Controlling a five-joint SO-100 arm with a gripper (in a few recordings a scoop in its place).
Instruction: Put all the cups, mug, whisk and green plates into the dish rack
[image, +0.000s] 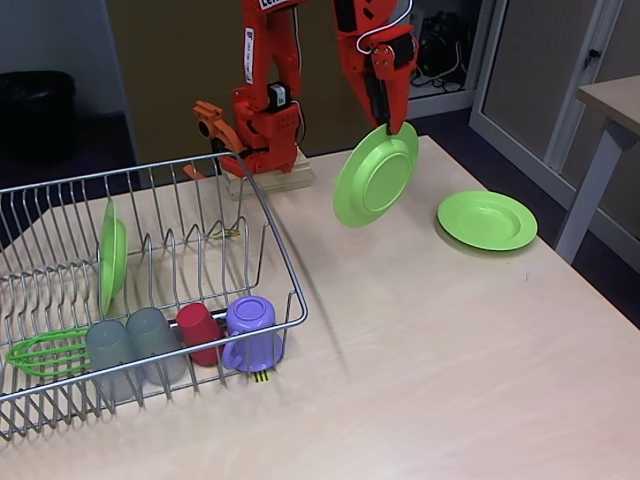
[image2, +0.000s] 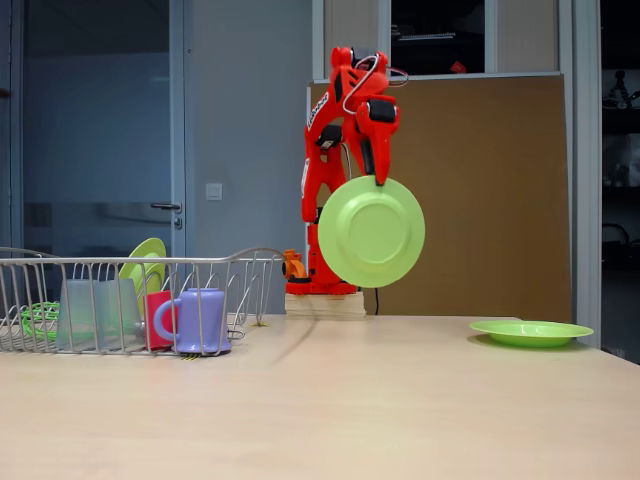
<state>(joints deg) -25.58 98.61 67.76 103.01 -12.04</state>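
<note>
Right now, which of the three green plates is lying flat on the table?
The plate at the right in both fixed views. One plate hangs in the hand; another stands upright in the dish rack.

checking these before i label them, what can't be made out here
- Gripper: fingertips hidden behind the held plate rim in both fixed views.
- Whisk: handle lost behind the tumblers and dish rack wires.
- Dish rack: left end cut off by the frame edge.

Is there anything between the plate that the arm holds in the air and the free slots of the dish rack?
Nothing visible blocks it. The held green plate hangs above bare table, right of the dish rack in both fixed views; only the rack's wall must be cleared.
</note>
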